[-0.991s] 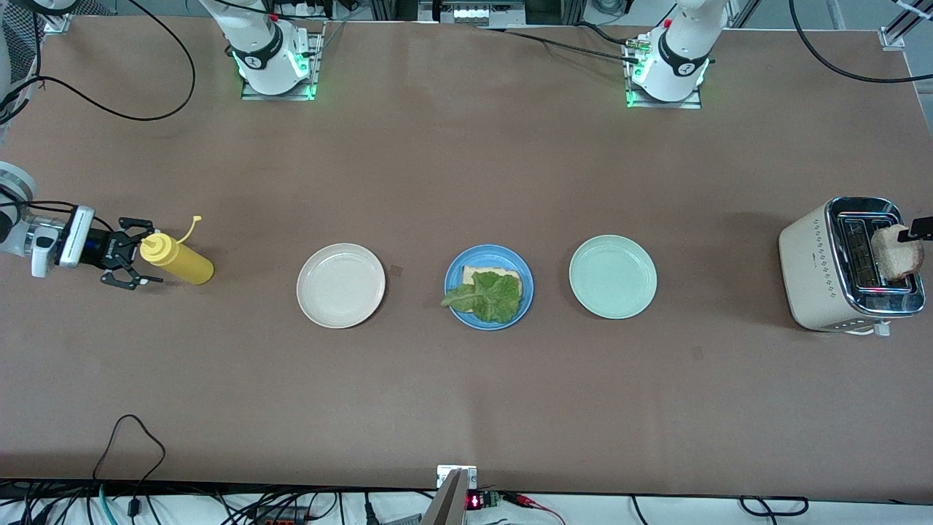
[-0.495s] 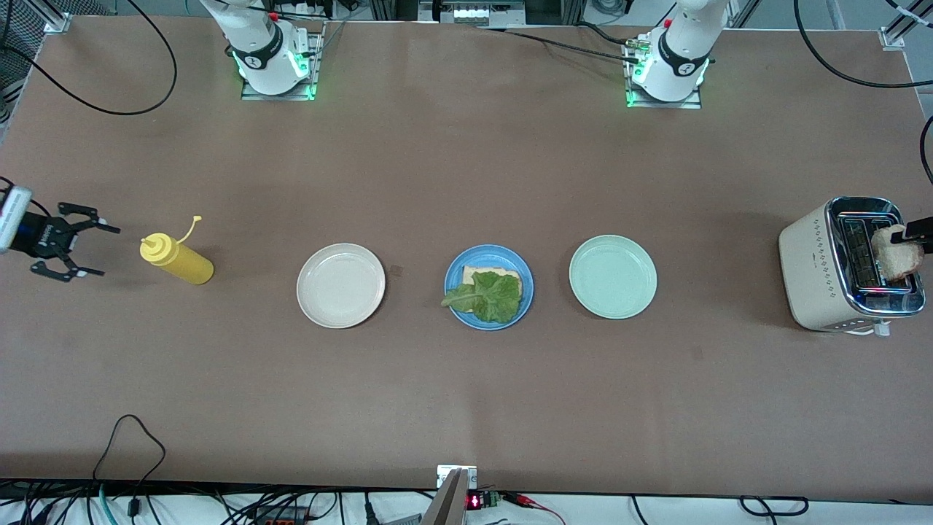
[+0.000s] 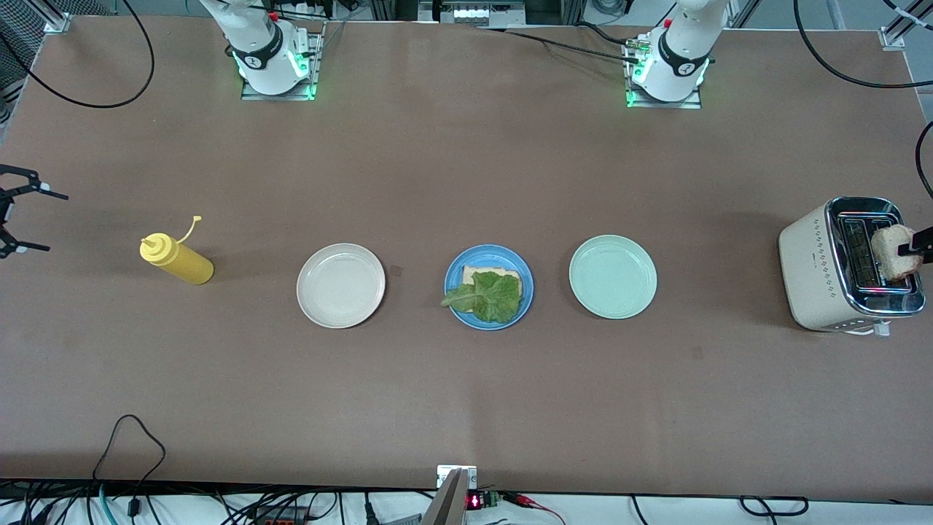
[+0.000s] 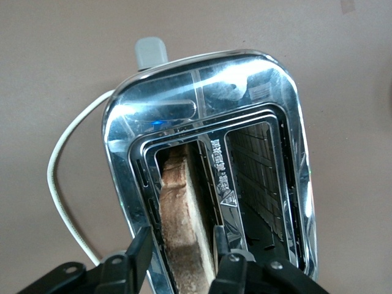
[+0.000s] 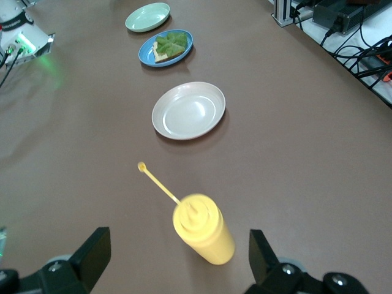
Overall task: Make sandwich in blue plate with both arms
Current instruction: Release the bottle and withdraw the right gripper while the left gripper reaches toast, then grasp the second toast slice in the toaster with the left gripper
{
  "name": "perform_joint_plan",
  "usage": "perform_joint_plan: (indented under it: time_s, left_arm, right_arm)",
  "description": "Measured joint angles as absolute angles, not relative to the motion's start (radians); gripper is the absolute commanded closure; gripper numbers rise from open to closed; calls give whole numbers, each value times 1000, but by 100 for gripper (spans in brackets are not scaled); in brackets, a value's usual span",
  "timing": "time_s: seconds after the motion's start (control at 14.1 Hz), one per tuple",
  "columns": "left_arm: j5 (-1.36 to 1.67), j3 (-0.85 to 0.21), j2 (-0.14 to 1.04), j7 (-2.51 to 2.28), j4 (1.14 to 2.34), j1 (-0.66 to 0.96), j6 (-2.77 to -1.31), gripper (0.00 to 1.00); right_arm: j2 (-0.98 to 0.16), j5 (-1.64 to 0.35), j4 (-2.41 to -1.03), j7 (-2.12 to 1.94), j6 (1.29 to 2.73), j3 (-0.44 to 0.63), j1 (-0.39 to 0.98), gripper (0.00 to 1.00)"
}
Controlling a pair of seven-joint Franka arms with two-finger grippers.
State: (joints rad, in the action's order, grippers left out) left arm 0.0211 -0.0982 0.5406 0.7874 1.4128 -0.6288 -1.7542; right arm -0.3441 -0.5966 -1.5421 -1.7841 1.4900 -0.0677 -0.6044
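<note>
Sandwich (image 3: 490, 290) unfinished: bread slice under lettuce on blue plate (image 3: 455, 275), mid-counter. Left tool (image 4: 179, 260) over toaster (image 3: 809, 266) at counter's left-arm end, fingers against second slice (image 4: 182, 217) standing in slot. Right tool (image 5: 177, 257) spread wide, empty, by yellow bottle (image 5: 204, 228).

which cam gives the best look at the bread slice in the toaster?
Left wrist view: the bread slice stands in one toaster slot, between the left gripper fingers. The front view shows only its top poking out, at the left arm's end of the table. The right wrist view misses it entirely.
</note>
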Motion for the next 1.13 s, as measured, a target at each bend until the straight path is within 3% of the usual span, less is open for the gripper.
perform_joint_plan:
  time_s: [0.57, 0.71, 1.13]
  left_arm:
    - [43, -100, 548, 761, 1414, -644, -1757, 93]
    - [43, -107, 548, 755, 1413, -643, -1757, 99]
    - [-44, -131, 523, 754, 1359, -562, -1674, 99]
  right_arm:
    - [-58, -292, -1519, -1081, 1468, -79, -257, 0]
    - [-43, -179, -1525, -900, 1475, -80, -169, 0]
    - [-101, -15, -1579, -341, 1520, -79, -53, 0]
